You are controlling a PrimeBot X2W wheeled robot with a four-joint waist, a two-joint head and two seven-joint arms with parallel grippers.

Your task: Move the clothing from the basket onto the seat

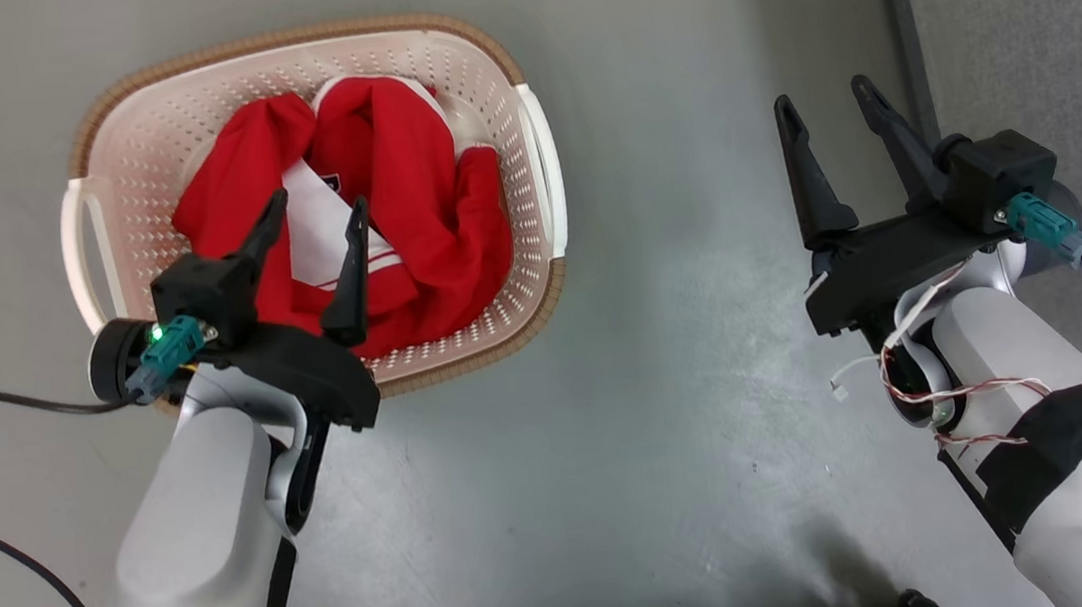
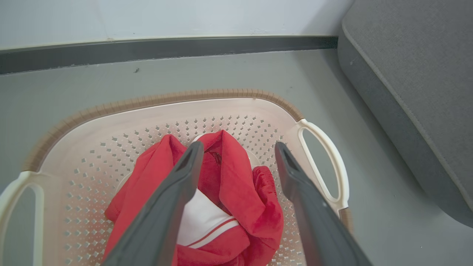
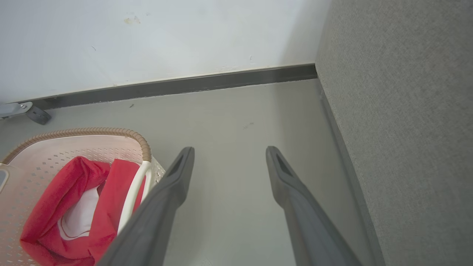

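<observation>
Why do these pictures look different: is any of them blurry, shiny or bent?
Head view: sharp, with a pale sheen on the floor and a dark shadow at its bottom edge. Left wrist view: the baseboard bows slightly, a wide-lens bend; the left gripper looks soft up close, the clothing crisp. Right wrist view: even light, a bright wall.

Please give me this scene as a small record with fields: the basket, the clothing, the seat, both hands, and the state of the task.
basket: cream, perforated, brown rim; stands on the floor
clothing: red and white, bunched inside the basket
seat: grey, on the robot's right of the basket
left hand: open, over the clothing, holds nothing
right hand: open, over the floor between basket and seat
task state: clothing not yet grasped
</observation>
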